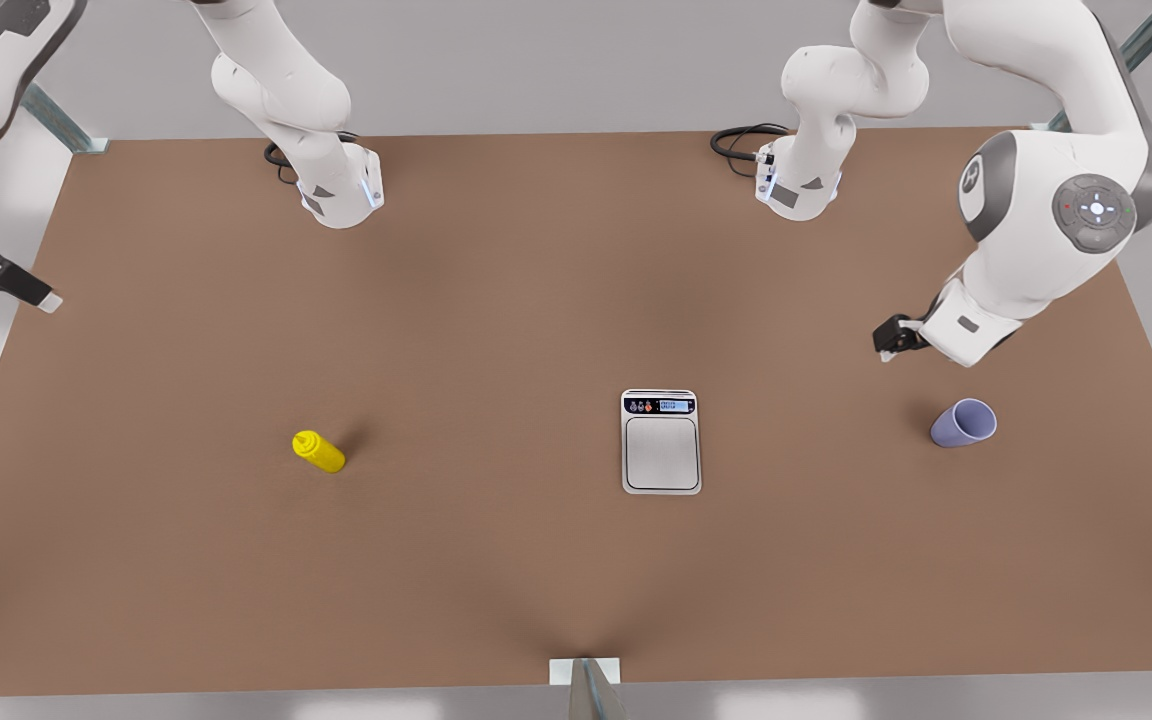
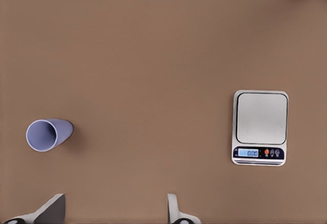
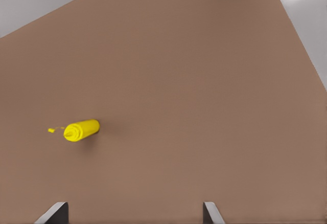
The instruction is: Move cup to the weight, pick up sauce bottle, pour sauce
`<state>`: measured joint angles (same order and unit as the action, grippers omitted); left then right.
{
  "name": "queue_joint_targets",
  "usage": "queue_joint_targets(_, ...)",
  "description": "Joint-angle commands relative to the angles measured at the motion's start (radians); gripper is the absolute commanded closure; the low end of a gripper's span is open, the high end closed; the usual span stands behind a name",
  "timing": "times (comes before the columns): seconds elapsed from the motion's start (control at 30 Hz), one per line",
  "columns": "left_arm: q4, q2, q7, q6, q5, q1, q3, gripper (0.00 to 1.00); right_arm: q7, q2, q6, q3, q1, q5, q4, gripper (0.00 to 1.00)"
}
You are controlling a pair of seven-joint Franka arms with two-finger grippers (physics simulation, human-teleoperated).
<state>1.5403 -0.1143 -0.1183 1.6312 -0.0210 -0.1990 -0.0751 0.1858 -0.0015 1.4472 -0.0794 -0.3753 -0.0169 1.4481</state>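
Brown tabletop (image 1: pixel 496 300) carries it all. The weight (image 1: pixel 661 441) lies flat near the middle, toward the near edge. The cup (image 1: pixel 963 422) stands by the front view's right edge, the left gripper (image 1: pixel 894 338) above it, fingers (image 2: pixel 51 209) spread wide. The sauce bottle (image 1: pixel 318 451) sits well apart toward the opposite edge; there the right gripper (image 1: pixel 11 280) hangs, claw wide too.
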Motion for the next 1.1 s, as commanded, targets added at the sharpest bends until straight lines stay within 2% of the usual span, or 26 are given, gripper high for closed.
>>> queue_joint_targets(0.0,0.001,-0.001,0.002,-0.001,-0.004,0.001,0.000,0.00,0.001,0.000,-0.002,0.001,0.248,0.000,0.000,0.00)
queue_joint_targets(0.13,0.026,-0.064,0.005,0.001,-0.023,0.055,-0.020,0.00,0.003,-0.005,-0.022,0.000,0.251,0.000,0.003,0.00)
queue_joint_targets(0.2,0.055,-0.114,0.107,0.041,0.021,0.213,-0.022,0.00,0.003,-0.008,-0.025,0.000,0.251,0.000,0.003,0.00)
queue_joint_targets(0.33,0.273,-0.119,0.443,0.331,0.053,0.314,-0.112,0.00,0.003,-0.006,-0.030,0.000,0.251,0.000,0.003,0.00)
queue_joint_targets(0.4,0.302,-0.182,0.459,0.432,0.156,0.362,-0.143,0.00,0.003,-0.006,-0.030,0.000,0.251,0.000,0.003,0.00)
queue_joint_targets(0.7,0.293,-0.289,0.451,0.569,0.202,0.397,-0.144,0.00,0.003,-0.003,-0.031,0.000,0.248,0.000,0.005,0.00)
queue_joint_targets(1.07,0.268,-0.351,0.479,0.569,0.233,0.397,-0.146,0.00,0.001,0.000,-0.033,0.000,0.245,0.000,0.005,0.00)
